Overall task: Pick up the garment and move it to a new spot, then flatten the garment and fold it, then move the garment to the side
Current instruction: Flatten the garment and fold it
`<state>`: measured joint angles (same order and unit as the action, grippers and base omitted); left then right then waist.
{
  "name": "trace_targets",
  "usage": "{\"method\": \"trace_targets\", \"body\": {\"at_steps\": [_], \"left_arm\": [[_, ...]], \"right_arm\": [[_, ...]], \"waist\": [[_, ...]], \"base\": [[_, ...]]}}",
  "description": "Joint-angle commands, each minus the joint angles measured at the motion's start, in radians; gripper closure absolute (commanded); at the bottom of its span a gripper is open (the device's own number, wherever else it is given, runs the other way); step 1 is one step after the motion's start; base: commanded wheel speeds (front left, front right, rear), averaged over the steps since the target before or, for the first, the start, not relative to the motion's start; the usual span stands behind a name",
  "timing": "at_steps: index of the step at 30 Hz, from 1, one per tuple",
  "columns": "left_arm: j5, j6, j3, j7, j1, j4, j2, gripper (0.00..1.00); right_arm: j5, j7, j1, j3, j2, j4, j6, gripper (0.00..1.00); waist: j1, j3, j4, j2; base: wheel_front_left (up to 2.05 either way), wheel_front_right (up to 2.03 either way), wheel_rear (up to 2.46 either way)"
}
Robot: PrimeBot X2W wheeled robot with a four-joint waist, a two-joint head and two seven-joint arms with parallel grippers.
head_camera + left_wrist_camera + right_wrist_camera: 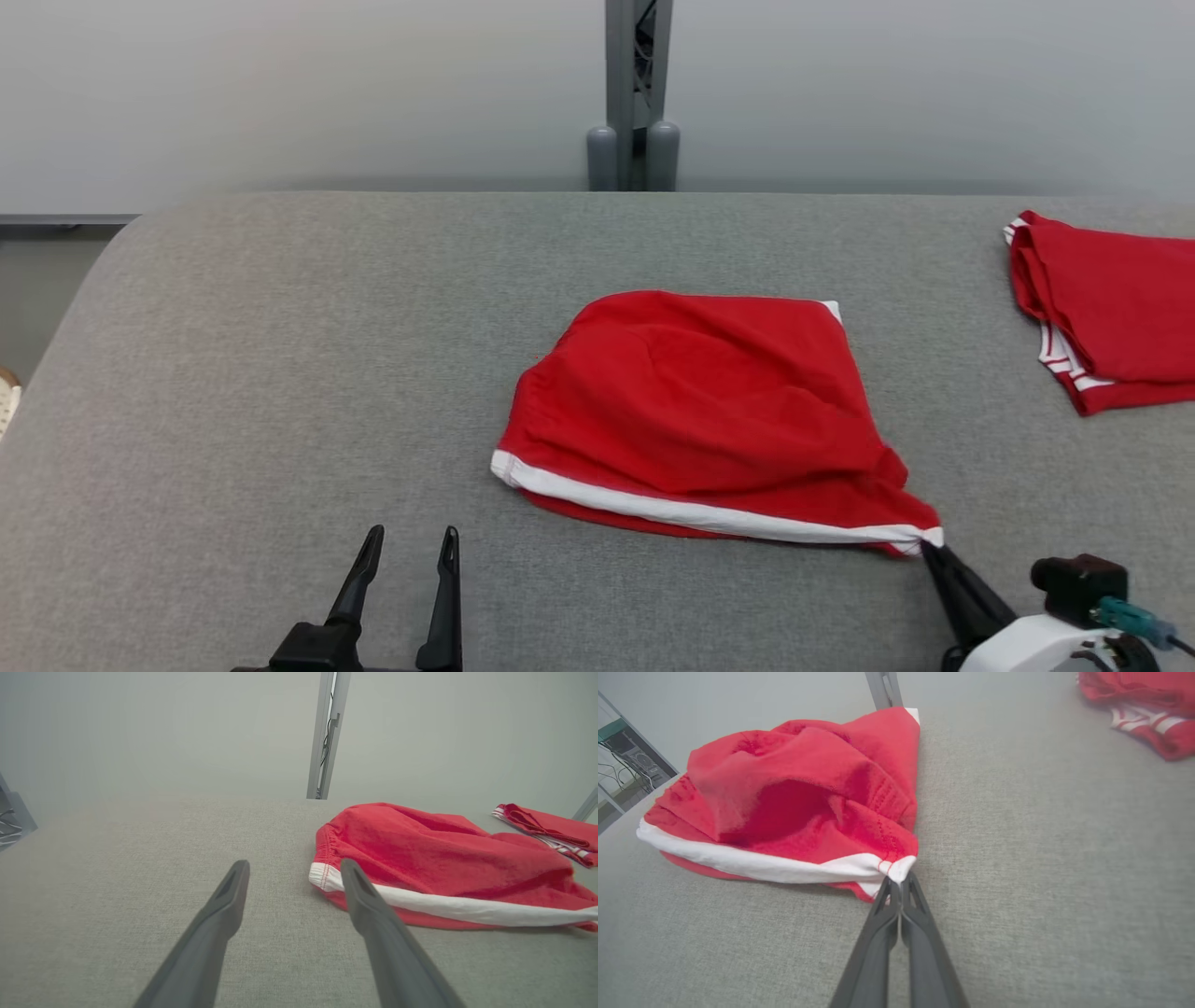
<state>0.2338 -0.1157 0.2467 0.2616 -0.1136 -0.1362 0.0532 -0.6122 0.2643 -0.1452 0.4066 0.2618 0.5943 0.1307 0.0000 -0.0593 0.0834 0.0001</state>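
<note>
Head view: red garment (700, 411), white-trimmed and rumpled, centre-right on the grey worktop (280, 373). Its long axis follows the white hem, 9 to 4 o'clock. The drawn-out corner points to 4 o'clock, where the right gripper (929, 549) has its fingers closed on it. Left gripper (413, 534) at 7 o'clock, fingers apart, holding nothing.
Left wrist view: garment (444, 858) at 2 o'clock, gathered edge nearest.
Right wrist view: fingers (882, 905) pinch the white hem corner; cloth mounded, with a hollow fold.

The garment (691, 401) near the table's (280, 373) middle is bright red, with a white band along its near hem. The second garment (1111, 299) at the right edge is red with thin white stripes. The table is mottled grey cloth. The left gripper (413, 534) and right gripper (931, 553) have charcoal fingers.
</note>
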Motion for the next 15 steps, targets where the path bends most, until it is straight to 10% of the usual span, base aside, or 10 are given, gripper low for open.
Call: {"method": "trace_targets", "body": {"at_steps": [1,10,11,15], "left_arm": [[-0.005,0.004,0.000,0.004,0.023,-0.005,0.003,0.00],[-0.001,0.015,0.000,0.004,0.025,-0.046,0.001,0.00],[-0.002,0.017,0.001,0.004,0.024,-0.051,0.001,0.00],[-0.003,0.016,0.000,0.004,0.013,-0.063,0.001,0.00]], "right_arm": [[0.014,0.000,0.010,-0.019,0.014,-0.008,0.000,1.00],[0.066,0.000,-0.009,-0.046,0.009,-0.002,0.000,0.94],[0.074,0.000,-0.008,-0.046,0.002,0.006,0.000,0.05],[0.142,-0.001,-0.004,-0.097,-0.006,-0.015,0.000,0.00]], "waist": [[0.0000,-0.003,-0.017,-0.0001],[0.0000,0.016,-0.067,-0.0001],[0.0000,0.022,-0.072,-0.0001],[0.0000,0.045,-0.091,-0.0001]], "base": [[0.00,0.00,0.00],[0.00,0.00,0.00],[0.00,0.00,0.00],[0.00,0.00,0.00]]}}
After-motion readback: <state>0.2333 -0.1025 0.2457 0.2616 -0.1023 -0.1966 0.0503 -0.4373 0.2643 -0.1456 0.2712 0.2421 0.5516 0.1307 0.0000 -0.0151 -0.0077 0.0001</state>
